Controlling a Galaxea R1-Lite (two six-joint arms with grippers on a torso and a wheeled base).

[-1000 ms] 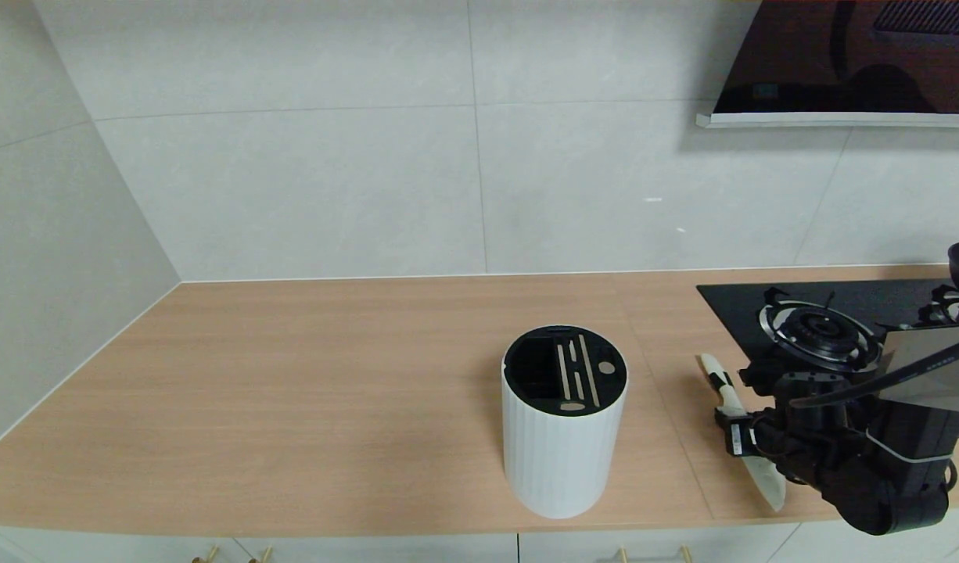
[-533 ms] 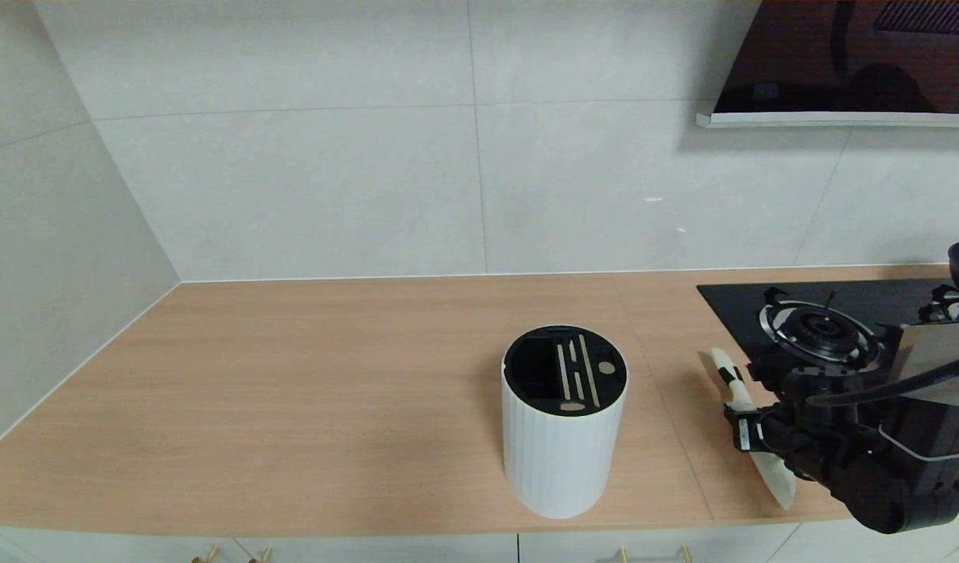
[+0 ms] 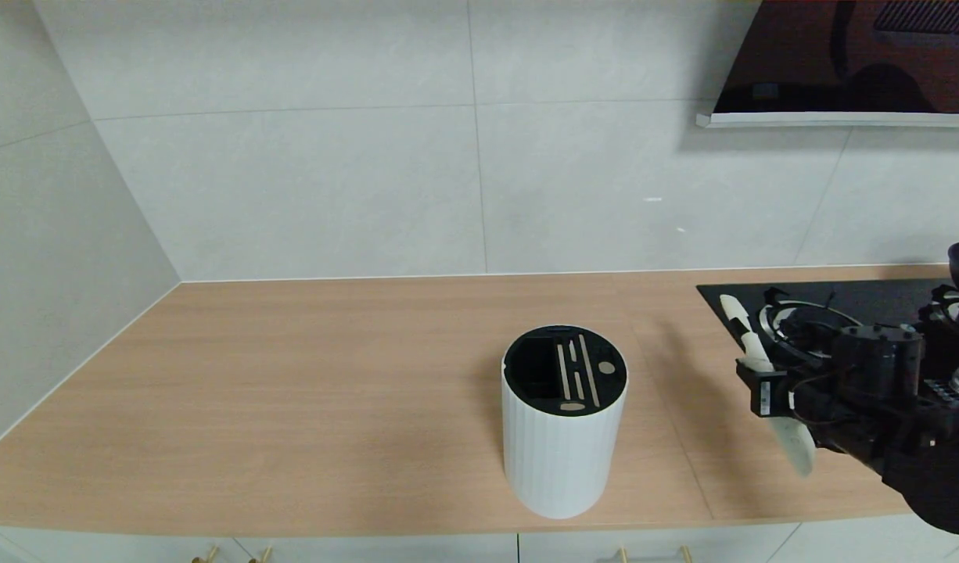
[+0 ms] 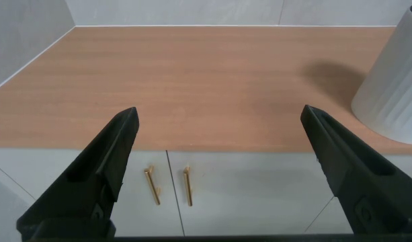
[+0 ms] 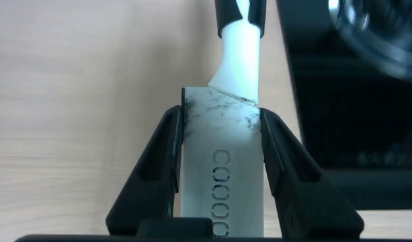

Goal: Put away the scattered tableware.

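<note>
My right gripper is shut on a white knife with a white and black handle, holding it in the air above the countertop's right part, handle toward the wall. In the right wrist view the knife sits between the two black fingers of my right gripper. A white ribbed cylindrical knife holder with a black slotted top stands left of the knife. My left gripper is open in front of the counter, with the holder off to one side.
A black gas hob with a burner lies behind and right of the right gripper. A range hood hangs above it. The wooden countertop stretches bare to the left, ending at tiled walls. Cabinet handles show below its front edge.
My right gripper has lifted the knife off the countertop. The metal plate seen earlier over the right arm is out of view.
</note>
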